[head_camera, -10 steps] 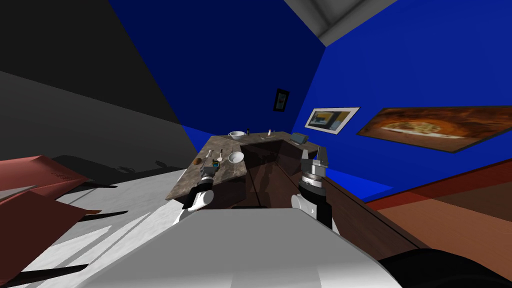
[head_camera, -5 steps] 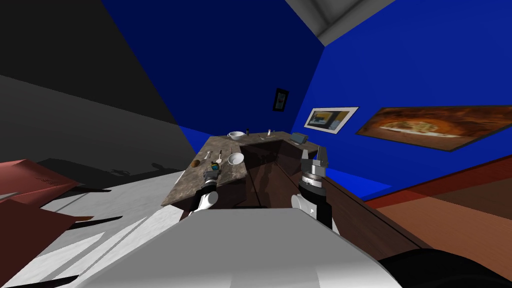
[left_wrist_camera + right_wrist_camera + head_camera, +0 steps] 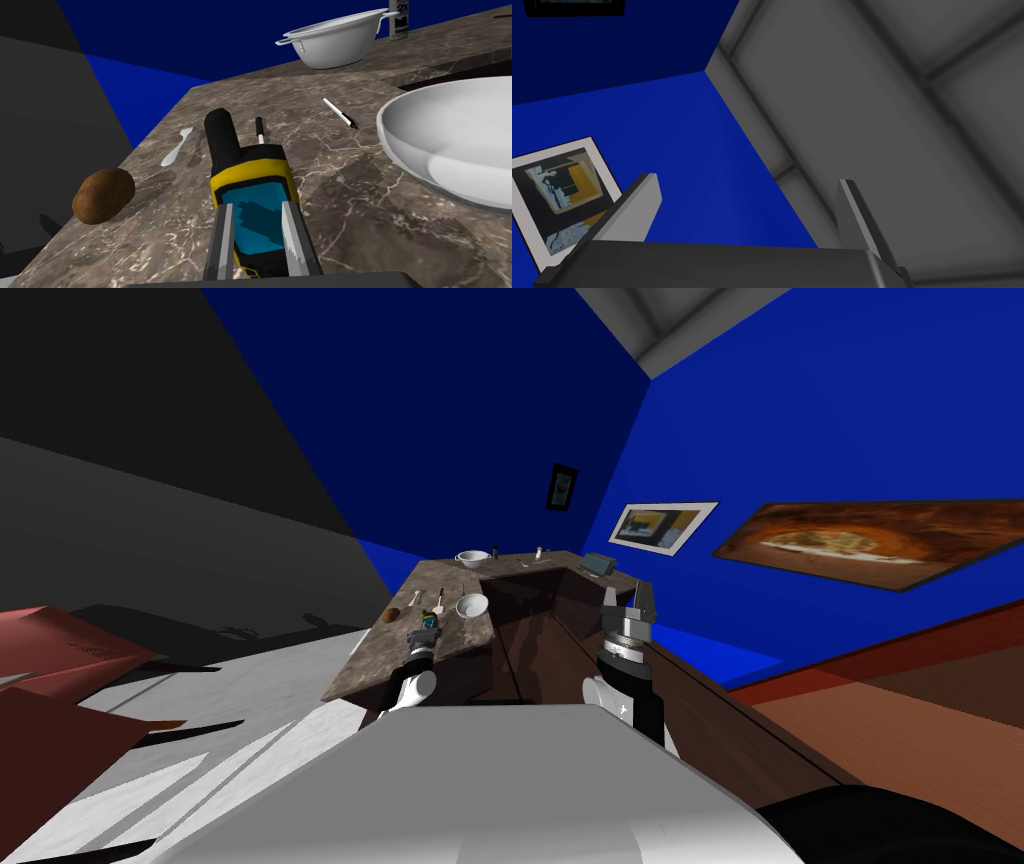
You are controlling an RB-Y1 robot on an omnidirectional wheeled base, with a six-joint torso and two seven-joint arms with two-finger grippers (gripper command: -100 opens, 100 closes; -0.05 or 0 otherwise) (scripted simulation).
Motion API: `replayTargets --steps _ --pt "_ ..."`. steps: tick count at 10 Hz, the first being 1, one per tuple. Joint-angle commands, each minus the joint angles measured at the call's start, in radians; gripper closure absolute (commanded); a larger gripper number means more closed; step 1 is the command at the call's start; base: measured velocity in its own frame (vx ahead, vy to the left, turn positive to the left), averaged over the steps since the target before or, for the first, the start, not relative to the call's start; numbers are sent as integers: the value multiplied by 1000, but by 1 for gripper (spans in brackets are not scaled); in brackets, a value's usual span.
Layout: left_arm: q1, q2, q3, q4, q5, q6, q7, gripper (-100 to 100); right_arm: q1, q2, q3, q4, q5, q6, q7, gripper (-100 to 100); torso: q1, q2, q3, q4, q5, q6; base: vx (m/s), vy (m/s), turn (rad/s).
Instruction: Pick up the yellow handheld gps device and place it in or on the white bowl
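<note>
The left gripper [image 3: 256, 207] is clamping the yellow gps device [image 3: 248, 167] beside the white bowl [image 3: 440, 135], seemingly for carrying over (right gripper [image 3: 629, 599] idling, fingers apart).

White forearms [image 3: 408, 686], dark joints; left claw [image 3: 256, 206] and right claw [image 3: 747, 179]: thin grey blades on dark boxes.

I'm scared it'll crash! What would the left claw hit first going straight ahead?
Probably the small black-handled utensil just past the GPS device the left claw holds, unless it passes above.
</note>
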State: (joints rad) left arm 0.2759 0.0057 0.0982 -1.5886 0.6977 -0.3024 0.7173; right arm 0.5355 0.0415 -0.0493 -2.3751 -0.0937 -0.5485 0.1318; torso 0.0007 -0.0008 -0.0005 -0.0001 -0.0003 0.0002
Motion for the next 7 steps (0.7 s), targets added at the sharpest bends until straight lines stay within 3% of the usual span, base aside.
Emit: replayTargets --steps 1,3,4,5,7 --pt "0 0 0 0 0 0 0 100 0 0 0 0 0 0 0 0 0 0 0 0 0 0 0 0 0" --pt "0 0 0 0 0 0 0 100 0 0 0 0 0 0 0 0 0 -1 0 0 0 0 0 0 0" --pt "0 0 0 0 0 0 0 0 0 0 0 0 0 0 0 0 0 -1 0 0 0 0 0 0 0" --pt "-2 30 1 3 1 0 0 -100 0 0 0 0 0 0 0 0 0 -1 0 0 0 0 0 0 0" --pt "-7 70 4 8 2 1 -1 -100 0 0 0 0 0 0 0 0 1 -1 0 0 0 0 0 0 0"
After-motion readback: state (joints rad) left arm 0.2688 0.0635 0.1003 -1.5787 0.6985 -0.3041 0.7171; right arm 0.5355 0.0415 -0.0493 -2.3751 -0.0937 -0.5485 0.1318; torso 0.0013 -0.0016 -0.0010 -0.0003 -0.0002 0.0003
